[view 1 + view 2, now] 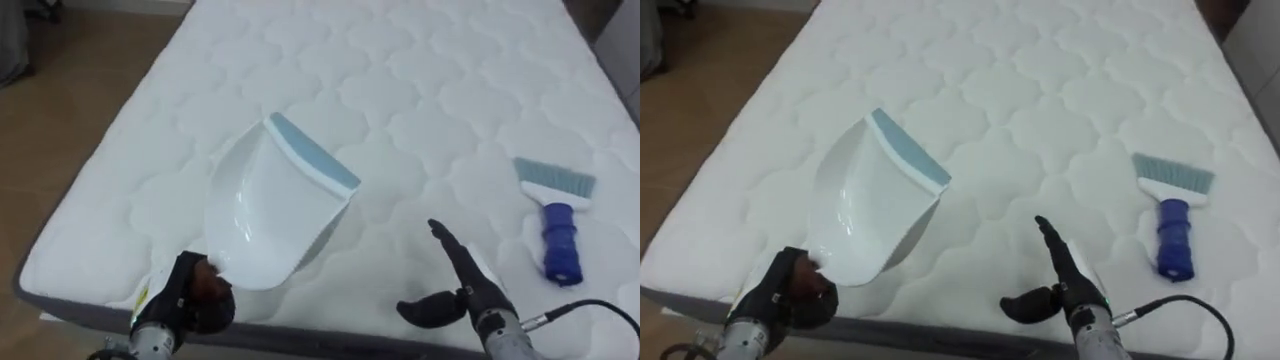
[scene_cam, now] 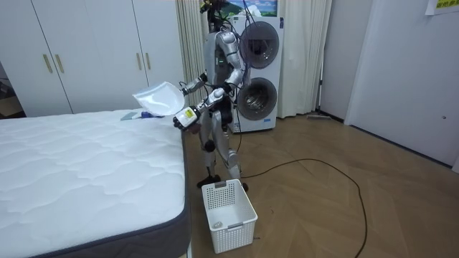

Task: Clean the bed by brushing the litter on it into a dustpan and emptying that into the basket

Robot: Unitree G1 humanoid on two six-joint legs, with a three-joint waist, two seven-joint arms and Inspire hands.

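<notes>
My left hand [image 1: 190, 295] [image 1: 790, 290] is shut on the handle of a white dustpan [image 1: 270, 205] [image 1: 870, 200] with a light blue rubber lip, held above the near left part of the white quilted mattress [image 1: 400, 90] [image 1: 1020, 80]. My right hand [image 1: 462, 280] [image 1: 1065, 275] hovers open over the near edge, fingers straight and thumb out to the side. A blue-handled brush [image 1: 558, 215] [image 1: 1172, 215] with pale bristles lies on the mattress to the right of that hand. In the room view I stand at the foot of the bed [image 2: 86, 165], with the dustpan [image 2: 159, 98] raised.
A white slatted basket [image 2: 229, 215] stands on the wooden floor beside the bed's corner, near my feet. Behind me are two stacked washing machines [image 2: 257, 72], with white wardrobes [image 2: 86, 50] along the wall. Bare floor borders the mattress on the left [image 1: 60, 130].
</notes>
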